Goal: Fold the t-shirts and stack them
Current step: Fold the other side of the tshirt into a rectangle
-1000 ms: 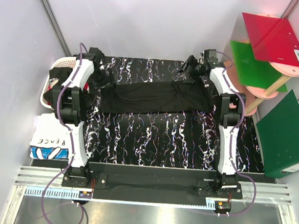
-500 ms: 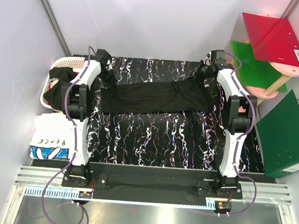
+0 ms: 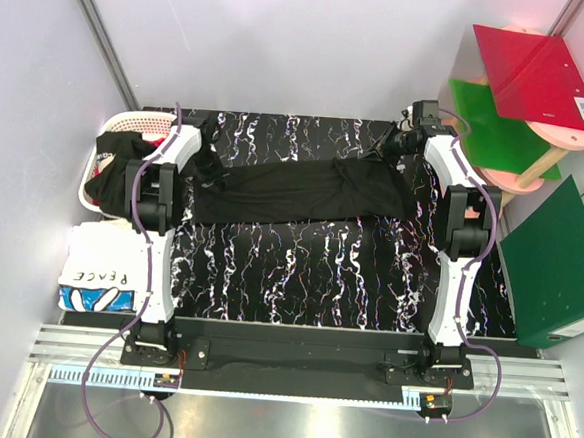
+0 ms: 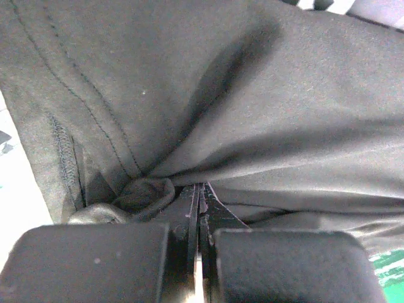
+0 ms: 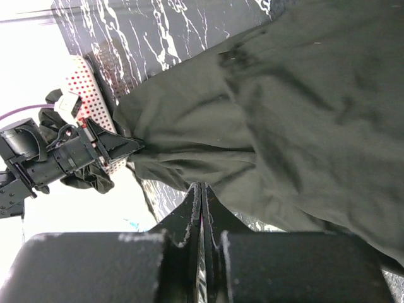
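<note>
left gripper pinched tight, jaws together on a bunched fold of the black t-shirt; stitched hem visible just left of the fingertips. in the top view this left gripper sits at the far-left corner of the marbled table, just beside the white basket, which holds dark and red cloth. nearer the bases on that side lies a white t-shirt lettered "peace". the black t-shirt stretches as a long band across the far half of the table, spanning between the two arms. right gripper at the far-right corner, jaws closed but empty, above the shirt. red and green folders stand off the table to the right.
</note>
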Action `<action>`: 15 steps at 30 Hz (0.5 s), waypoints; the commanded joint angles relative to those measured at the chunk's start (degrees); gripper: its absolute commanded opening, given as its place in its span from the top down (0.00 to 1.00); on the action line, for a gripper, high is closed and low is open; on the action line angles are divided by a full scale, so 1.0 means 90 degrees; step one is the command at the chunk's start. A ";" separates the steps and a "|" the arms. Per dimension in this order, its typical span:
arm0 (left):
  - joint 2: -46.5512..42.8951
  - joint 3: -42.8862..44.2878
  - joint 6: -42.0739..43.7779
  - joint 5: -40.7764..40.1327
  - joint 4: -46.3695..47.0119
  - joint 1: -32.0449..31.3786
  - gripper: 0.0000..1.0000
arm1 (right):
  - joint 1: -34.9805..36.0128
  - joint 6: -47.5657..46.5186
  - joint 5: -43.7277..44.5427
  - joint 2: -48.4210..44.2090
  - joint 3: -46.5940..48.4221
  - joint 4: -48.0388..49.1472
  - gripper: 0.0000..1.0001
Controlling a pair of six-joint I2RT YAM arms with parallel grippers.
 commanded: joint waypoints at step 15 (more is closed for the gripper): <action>-0.0084 0.1434 0.0214 -0.0811 0.0212 -0.0098 0.99 | -0.0084 -0.0738 0.0020 -0.0223 0.0094 -0.1028 1.00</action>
